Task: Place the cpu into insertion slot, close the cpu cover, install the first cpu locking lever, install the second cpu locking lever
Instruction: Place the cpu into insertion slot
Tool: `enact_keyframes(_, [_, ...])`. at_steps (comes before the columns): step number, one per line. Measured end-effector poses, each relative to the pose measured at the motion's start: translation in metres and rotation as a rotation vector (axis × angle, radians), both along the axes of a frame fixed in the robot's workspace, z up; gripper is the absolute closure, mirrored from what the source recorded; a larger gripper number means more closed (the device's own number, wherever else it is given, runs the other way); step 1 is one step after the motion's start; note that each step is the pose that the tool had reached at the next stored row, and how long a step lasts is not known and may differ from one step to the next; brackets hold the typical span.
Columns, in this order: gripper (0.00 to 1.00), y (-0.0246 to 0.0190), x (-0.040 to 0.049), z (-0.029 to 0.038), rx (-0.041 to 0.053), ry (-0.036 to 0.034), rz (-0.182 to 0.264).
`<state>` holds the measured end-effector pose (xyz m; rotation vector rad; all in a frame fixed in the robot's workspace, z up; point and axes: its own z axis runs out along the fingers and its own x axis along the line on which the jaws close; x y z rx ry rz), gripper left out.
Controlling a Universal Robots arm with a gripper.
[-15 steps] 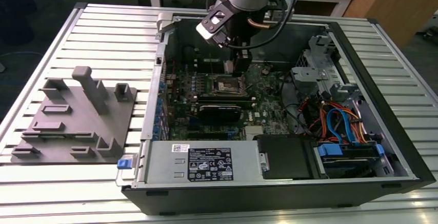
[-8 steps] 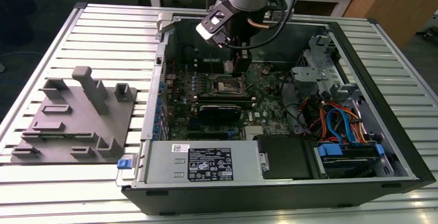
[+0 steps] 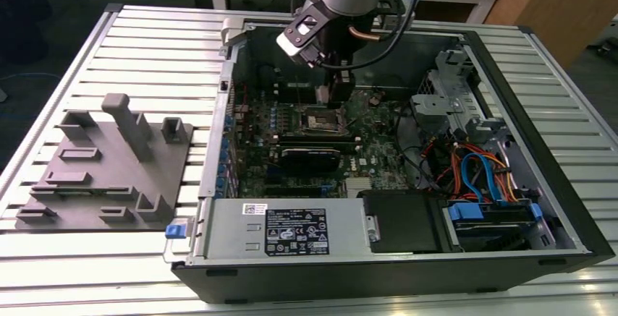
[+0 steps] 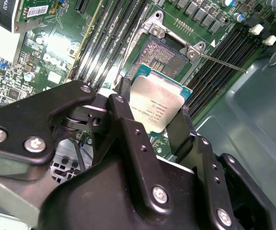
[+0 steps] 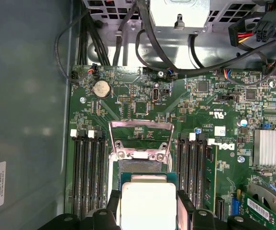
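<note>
Grasping the cpu (image 4: 161, 98) by opposite edges, the gripper (image 4: 154, 105) holds it flat just above the slot (image 4: 162, 52), whose cover (image 5: 140, 125) stands open, apparently to keep pins clear.

An open computer case (image 3: 386, 276) lies on a slatted metal table (image 3: 155, 48), a grey moulded fixture (image 3: 106, 164) beside it on the exterior view's left. Inside, a silver power supply (image 3: 280, 229) sits by one wall; blue and orange cables (image 3: 478, 168) bunch toward the exterior view's right. In the first wrist view a coin battery (image 5: 100, 88) and a finned heatsink (image 5: 270, 146) sit well apart on the green board (image 5: 128, 103).
</note>
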<state>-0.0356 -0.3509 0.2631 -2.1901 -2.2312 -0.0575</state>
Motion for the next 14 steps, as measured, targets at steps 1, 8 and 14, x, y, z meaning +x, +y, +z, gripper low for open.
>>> enact_keyframes(1, [0.46, 0.0000, 0.0000, -0.0004, 0.0003, -0.0001, 0.000])
enact_keyframes(8, [0.46, 0.0001, -0.0001, -0.0115, 0.0000, 0.0000, 0.000])
enact_keyframes(14, [0.46, 0.0001, -0.0004, -0.0224, 0.0000, 0.0000, 0.000])
